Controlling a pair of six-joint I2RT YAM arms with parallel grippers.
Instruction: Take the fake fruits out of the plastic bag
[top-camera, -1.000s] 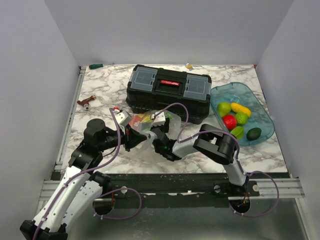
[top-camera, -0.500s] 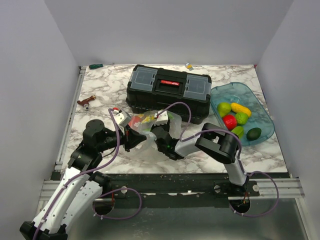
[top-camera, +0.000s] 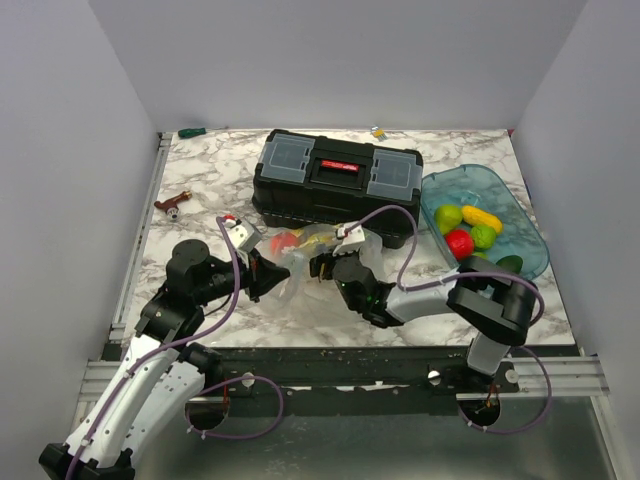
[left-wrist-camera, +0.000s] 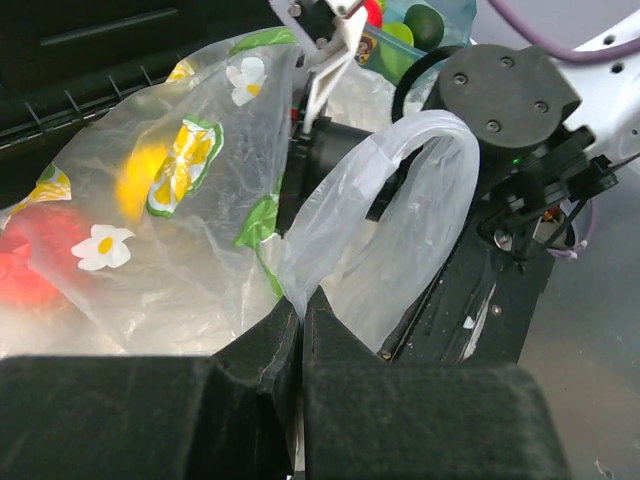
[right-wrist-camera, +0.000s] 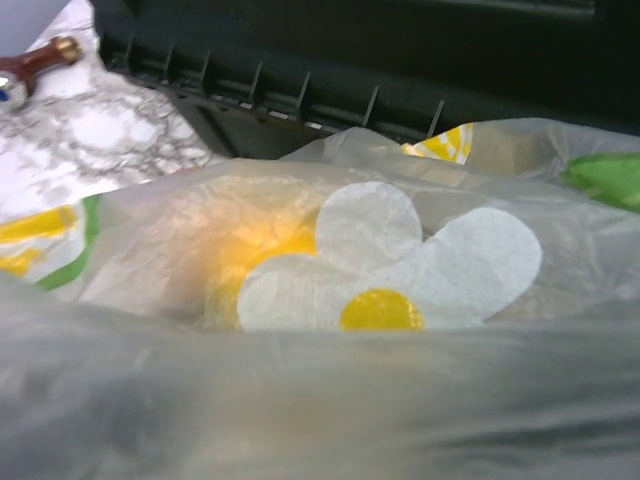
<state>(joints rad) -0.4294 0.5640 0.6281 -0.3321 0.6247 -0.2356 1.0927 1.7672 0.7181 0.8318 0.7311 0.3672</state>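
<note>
Plastic bag (left-wrist-camera: 180, 230) film sits pinched in the closed jaws of the left gripper (left-wrist-camera: 300, 305), likely anchoring it while the right gripper (top-camera: 322, 264), partly open, probes inside. It lies mid-tabletop just before the toolbox (top-camera: 335, 180), holding a yellow fruit (left-wrist-camera: 140, 180) and a red fruit (left-wrist-camera: 25, 265).

plastic bag (left-wrist-camera: 170, 230): thin clear crinkly film w/ print; toolbox (top-camera: 290, 190): matt blk plastic; table (top-camera: 200, 180): smooth marble-look.

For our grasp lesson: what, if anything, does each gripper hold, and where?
Left gripper pinches the clear flower-printed plastic bag at its handle loop; right gripper: cannot tell.
</note>
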